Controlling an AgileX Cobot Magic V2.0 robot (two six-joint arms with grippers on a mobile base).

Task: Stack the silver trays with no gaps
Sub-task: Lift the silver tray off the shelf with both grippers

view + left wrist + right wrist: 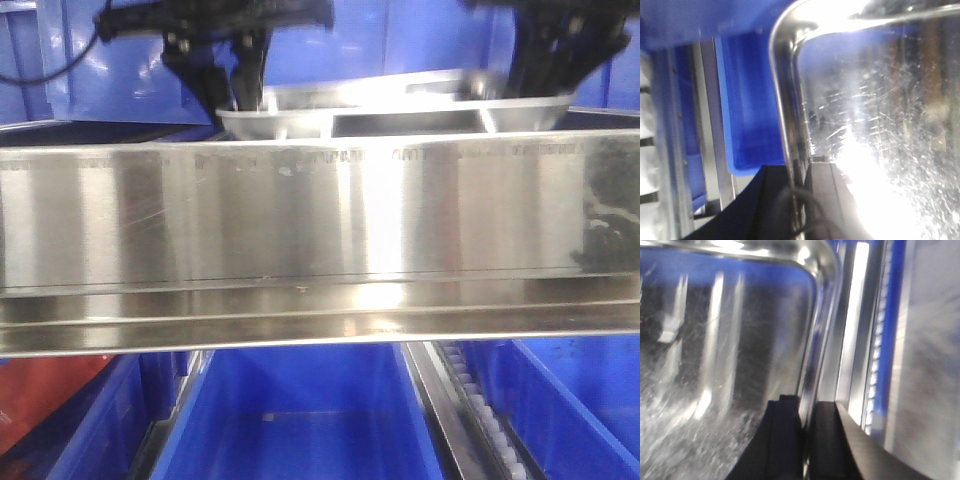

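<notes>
Silver tray (400, 100) hangs beyond the steel rail (320, 220), with the left end effector (802, 172) pinching its left rim and the right end effector (805, 410) its right rim. Lower both ends level so it nests flush.

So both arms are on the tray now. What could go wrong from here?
1. Slip: the left gripper and right gripper each pinch only the thin rim of the silver tray, and slick steel may slide out.
2. Cocked seating: the tray's top edge looks tilted in the front view, so it could land with a gap.
3. Blind spot: the brushed-steel rail hides whatever lies below the tray, so seating is hard to check there.
</notes>
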